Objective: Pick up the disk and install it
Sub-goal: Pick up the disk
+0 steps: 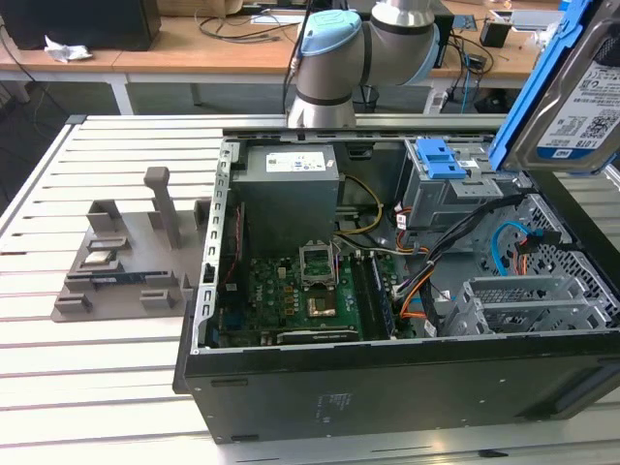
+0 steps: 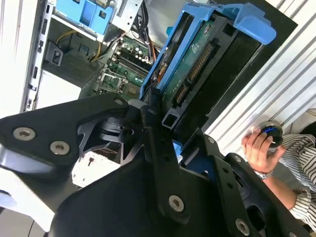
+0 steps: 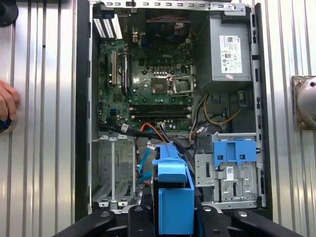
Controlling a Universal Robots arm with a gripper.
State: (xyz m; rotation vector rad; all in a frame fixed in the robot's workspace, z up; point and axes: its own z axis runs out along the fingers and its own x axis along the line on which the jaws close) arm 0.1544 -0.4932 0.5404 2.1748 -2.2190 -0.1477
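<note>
The disk is a silver hard drive with a white-and-blue label in a blue plastic carrier. In the exterior view it hangs tilted, high above the open computer case on that view's right. In the second wrist view my gripper is shut on the disk, its black fingers clamping the carrier's edges, and the green circuit side shows. In the first wrist view the carrier sits between my gripper's fingers, above the case's drive bay end.
Inside the case lie the motherboard, a grey power supply, a drive cage with a blue latch and an empty metal bay with loose cables. A grey fixture stands on the slatted table. A person's hand rests nearby.
</note>
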